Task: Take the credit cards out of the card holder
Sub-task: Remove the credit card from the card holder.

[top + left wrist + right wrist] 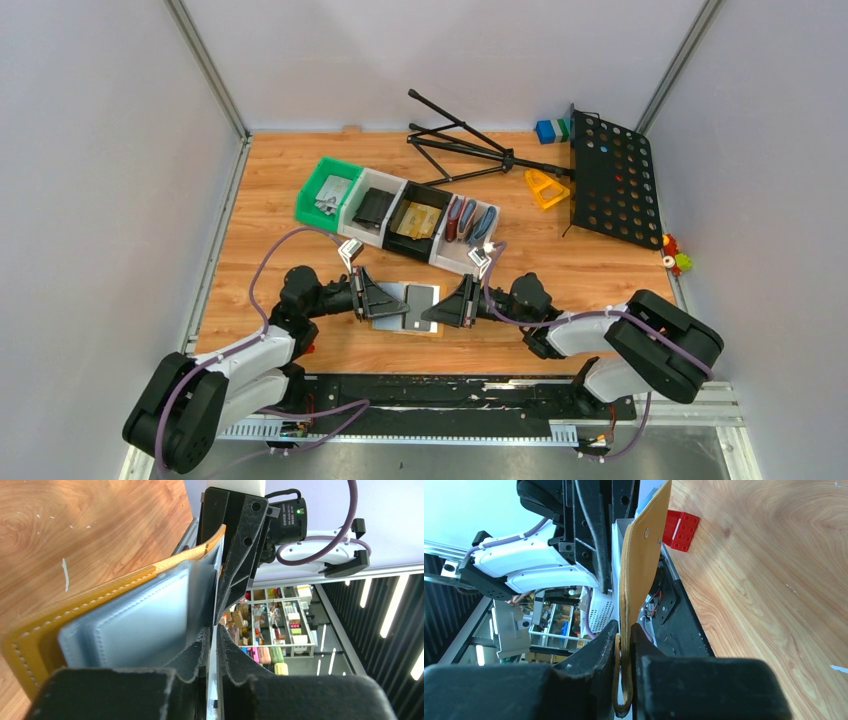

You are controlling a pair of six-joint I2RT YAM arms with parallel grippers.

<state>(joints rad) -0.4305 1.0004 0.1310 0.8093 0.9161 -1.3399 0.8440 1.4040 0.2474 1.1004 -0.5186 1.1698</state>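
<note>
Card holder (408, 303): mustard bifold, spread open above the wooden table (280, 200), lifted between the two grippers at the near middle.
Left gripper (212, 647): jaws narrow, pinched on a thin pale grey-blue inner leaf of the holder; the lining faces this wrist camera.
Right gripper (624, 636): jaws narrow, clamped on the edge of the opposite mustard flap; round stud (646, 530) shows on that outer face.
Red block (681, 529): on the table beside the left arm's base.
Row of bins, behind the holder: green bin (318, 178); white bin with a black wallet (373, 207); black bin (432, 190) holding gold-tan credit cards (418, 219); white bin with dark-red and blue wallets (470, 222).
Far right: folded tripod (460, 145), black perforated music desk (610, 178), yellow triangular piece (546, 188).
</note>
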